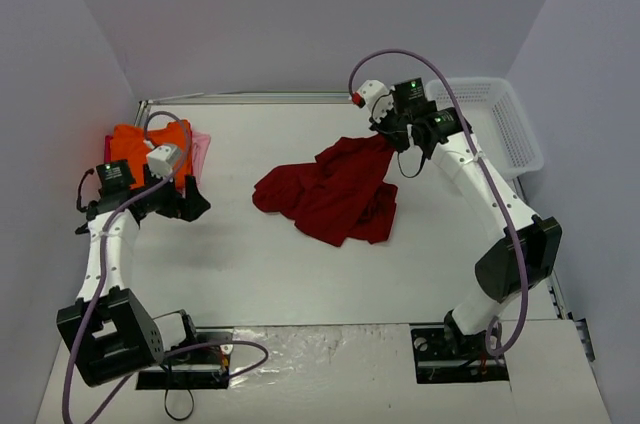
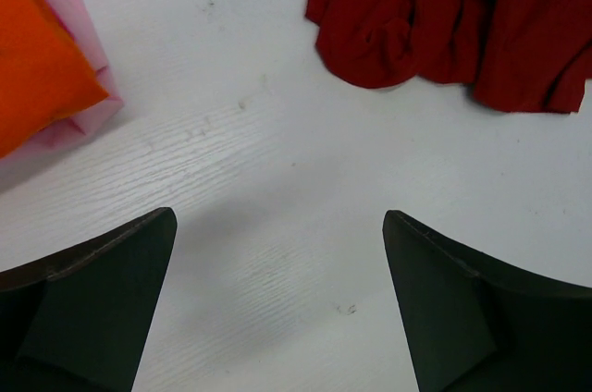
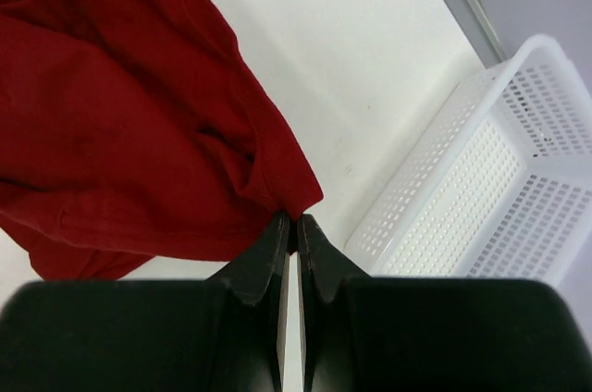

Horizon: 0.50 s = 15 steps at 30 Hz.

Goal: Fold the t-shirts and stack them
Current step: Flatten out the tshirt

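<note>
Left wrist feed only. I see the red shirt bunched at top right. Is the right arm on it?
Observer: Yes, the right gripper is shut on a corner of the red shirt.
Operator: Is it spread out at all?
Observer: No. That corner is drawn toward the gripper and the rest lies crumpled on the table.
Operator: Anything close by?
Observer: A white basket sits at the table's far right, beside that gripper and apart from the shirt.

Matt red cloth shirt (image 3: 120, 115), white plastic mesh basket (image 3: 462, 207), grained tabletop (image 2: 277, 161)
</note>
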Motion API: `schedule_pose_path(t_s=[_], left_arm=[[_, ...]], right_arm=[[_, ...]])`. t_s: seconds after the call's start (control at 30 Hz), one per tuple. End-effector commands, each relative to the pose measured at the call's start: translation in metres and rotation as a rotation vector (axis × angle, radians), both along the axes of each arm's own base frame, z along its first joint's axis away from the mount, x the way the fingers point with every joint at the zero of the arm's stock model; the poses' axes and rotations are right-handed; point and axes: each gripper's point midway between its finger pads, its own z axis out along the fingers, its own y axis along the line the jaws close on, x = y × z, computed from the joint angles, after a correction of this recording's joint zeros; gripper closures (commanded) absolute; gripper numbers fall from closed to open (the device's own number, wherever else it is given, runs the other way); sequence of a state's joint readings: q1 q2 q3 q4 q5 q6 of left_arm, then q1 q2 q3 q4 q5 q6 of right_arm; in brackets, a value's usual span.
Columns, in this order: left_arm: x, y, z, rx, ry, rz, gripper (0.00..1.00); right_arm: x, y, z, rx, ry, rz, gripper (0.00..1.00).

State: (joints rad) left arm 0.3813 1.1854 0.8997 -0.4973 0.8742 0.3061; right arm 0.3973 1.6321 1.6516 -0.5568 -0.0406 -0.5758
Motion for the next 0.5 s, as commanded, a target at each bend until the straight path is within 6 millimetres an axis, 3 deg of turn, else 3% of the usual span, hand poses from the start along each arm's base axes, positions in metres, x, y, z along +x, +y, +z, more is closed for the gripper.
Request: schedule_pose_path(t_s=[0.0, 0.23, 0.27, 0.4, 0.47], left_arm=[[0.007, -0.017, 0.011, 0.125, -0.062, -0.088, 0.06], [0.011, -0.075, -0.014, 0.21, 0.022, -0.329, 0.02], [0.009, -0.092, -0.018, 0.213, 0.037, -0.386, 0.0], [0.028, -0.11, -0.037, 0.225, 0.097, -0.438, 0.14], [0.05, -0.11, -0.038, 0.249, 0.065, -0.42, 0.16]], right_arm=[[0.009, -0.018, -0.001, -0.016, -0.048, -0.096, 1.0], [0.021, -0.055, -0.02, -0.048, -0.037, -0.214, 1.0], [0.022, -0.061, -0.021, -0.049, -0.034, -0.228, 1.0], [0.019, -0.068, -0.03, -0.043, -0.009, -0.243, 1.0], [0.016, -0.07, -0.03, -0.037, -0.01, -0.247, 1.0]])
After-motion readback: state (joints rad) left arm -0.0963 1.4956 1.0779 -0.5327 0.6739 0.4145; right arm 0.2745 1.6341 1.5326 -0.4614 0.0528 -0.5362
